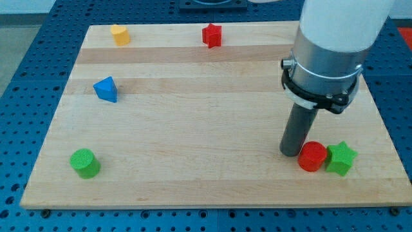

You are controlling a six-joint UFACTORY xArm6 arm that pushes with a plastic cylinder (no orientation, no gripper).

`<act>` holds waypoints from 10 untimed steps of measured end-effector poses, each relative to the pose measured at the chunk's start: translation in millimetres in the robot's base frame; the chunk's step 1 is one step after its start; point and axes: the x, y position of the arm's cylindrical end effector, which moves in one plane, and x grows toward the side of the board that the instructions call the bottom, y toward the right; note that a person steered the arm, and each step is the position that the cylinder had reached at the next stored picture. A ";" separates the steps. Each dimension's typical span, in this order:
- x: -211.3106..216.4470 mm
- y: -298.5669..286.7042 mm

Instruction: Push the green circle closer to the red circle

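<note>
With no claw on this rod to be apart or together, my tip (291,153) sits just beside the red circle (312,156) while the green circle (84,162) lies far off at the worktop's (193,116) lower left, so a careless sweep might knock the red circle or green star (340,158) away.

My arm (344,26) shows as 1 broad white cylinder entering from the view's top right, with a smooth, glossy shell. Below it sits a grey metal collar (324,64), ringed at its lower edge by a thin black clamp band (315,95) with a small lug on the left. From this hangs 1 straight dark grey rod (298,129), matte and round, ending at my tip (291,153).
</note>
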 end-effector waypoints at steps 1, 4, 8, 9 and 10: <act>12.3 -45.0; 62.6 -186.9; 61.7 -362.0; 47.9 -368.0; 29.1 -366.7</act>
